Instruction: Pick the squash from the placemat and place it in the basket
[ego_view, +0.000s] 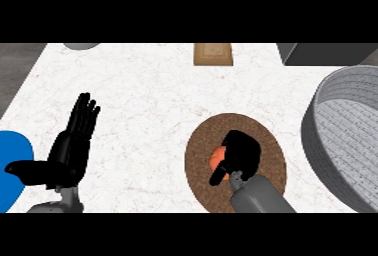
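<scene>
On the brown placemat (275, 150), near and right of centre in the head view, the orange squash (218, 156) lies mostly hidden under the right hand (240, 152). That hand's fingers (219, 176) curl down over it, though whether they have closed on it I cannot tell (only a sliver of orange shows at the hand's left). Its long axis is hidden. The grey basket (325, 145) sits just right of the placemat. The left hand (74, 140) rests open, fingers up, at the tabletop's (148, 90) left.

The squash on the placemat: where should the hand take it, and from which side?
From above, round its middle. The squash looks small and rounded, lying on the flat placemat, so nothing blocks the top. The right hand is already over it, hiding most of it.
</scene>
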